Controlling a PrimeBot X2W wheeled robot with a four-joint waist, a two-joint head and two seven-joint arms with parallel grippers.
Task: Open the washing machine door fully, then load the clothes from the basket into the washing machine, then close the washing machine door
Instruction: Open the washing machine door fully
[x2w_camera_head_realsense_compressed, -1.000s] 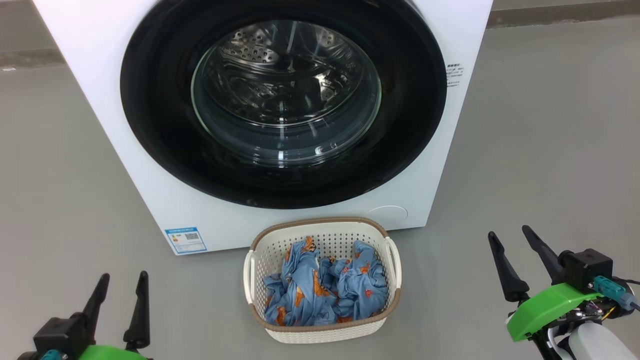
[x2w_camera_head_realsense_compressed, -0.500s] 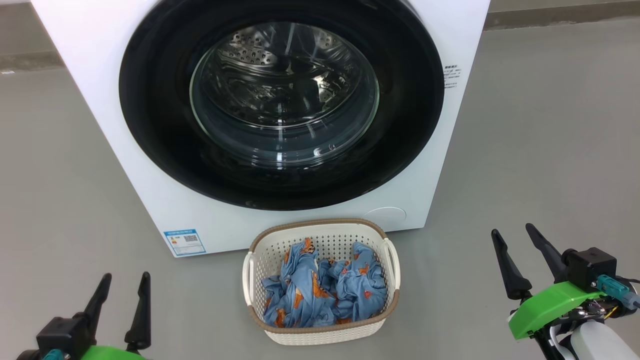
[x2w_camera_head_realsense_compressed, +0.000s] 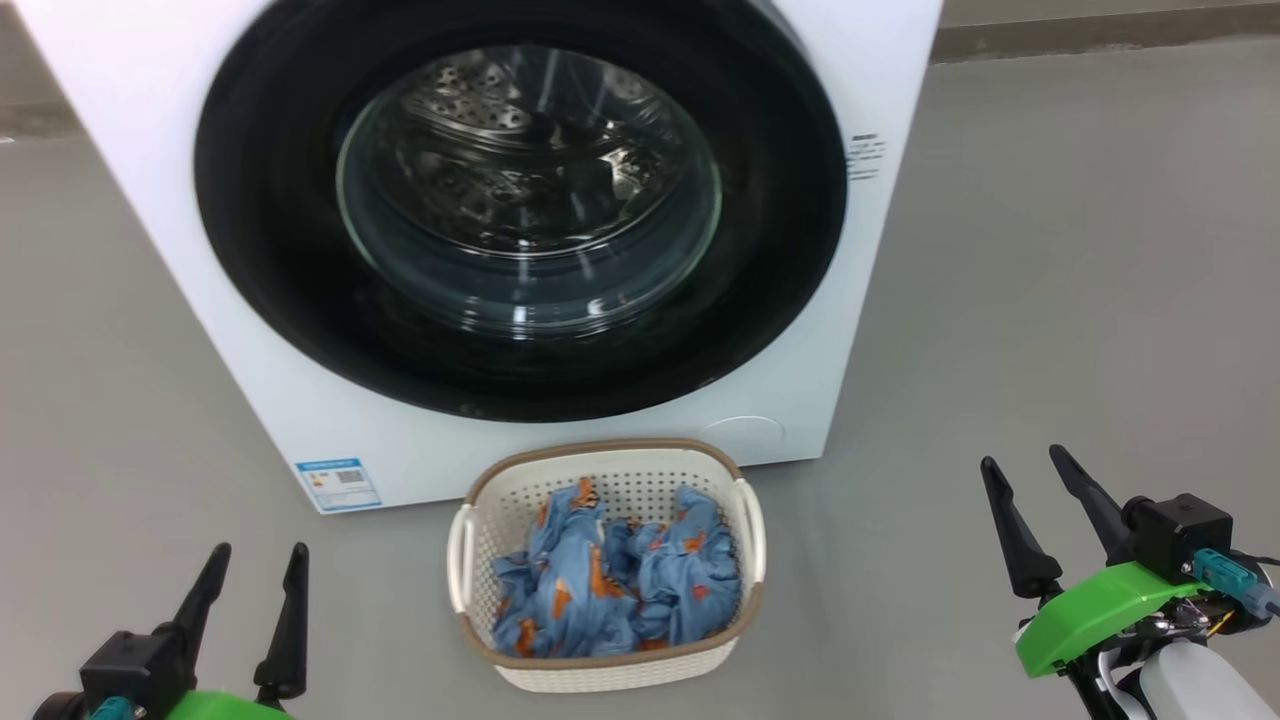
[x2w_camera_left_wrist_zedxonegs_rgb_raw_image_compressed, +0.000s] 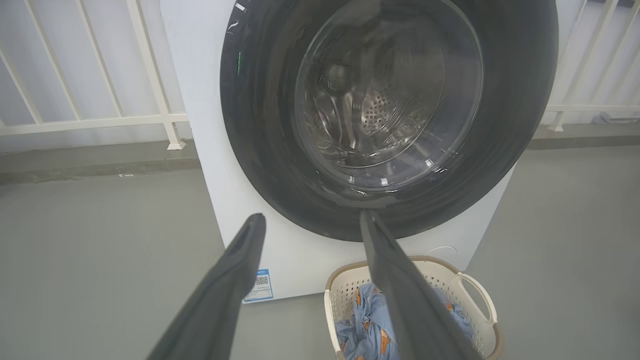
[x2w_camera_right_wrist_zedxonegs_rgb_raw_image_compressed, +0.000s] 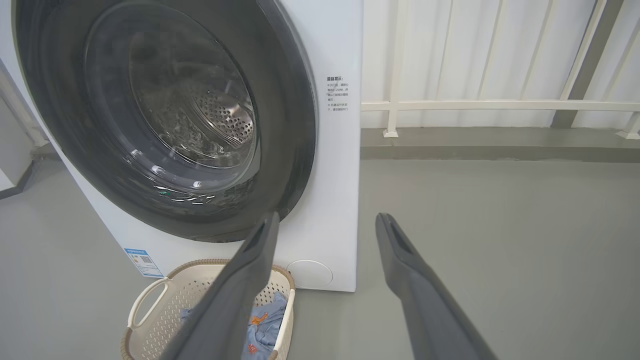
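The white washing machine (x2w_camera_head_realsense_compressed: 150, 150) stands ahead with its round black-rimmed door (x2w_camera_head_realsense_compressed: 780, 240) shut over the steel drum. On the floor in front of it sits the cream basket (x2w_camera_head_realsense_compressed: 462, 545), holding crumpled light blue clothes (x2w_camera_head_realsense_compressed: 610, 580) with orange figures. My left gripper (x2w_camera_head_realsense_compressed: 258, 556) is at the lower left, open and empty, well left of the basket. My right gripper (x2w_camera_head_realsense_compressed: 1022, 460) is at the lower right, open and empty, away from the basket. In the left wrist view the door (x2w_camera_left_wrist_zedxonegs_rgb_raw_image_compressed: 260, 125) and basket (x2w_camera_left_wrist_zedxonegs_rgb_raw_image_compressed: 475, 290) lie beyond the open fingers (x2w_camera_left_wrist_zedxonegs_rgb_raw_image_compressed: 240, 250).
Grey floor (x2w_camera_head_realsense_compressed: 1050, 250) spreads on both sides of the machine. A white railing (x2w_camera_right_wrist_zedxonegs_rgb_raw_image_compressed: 500, 105) runs behind it along a low kerb. A blue label sticker (x2w_camera_head_realsense_compressed: 338, 482) marks the machine's lower left front.
The whole head view has shifted left, so the camera turned slightly right. Both grippers hold the same open pose; the door stays shut.
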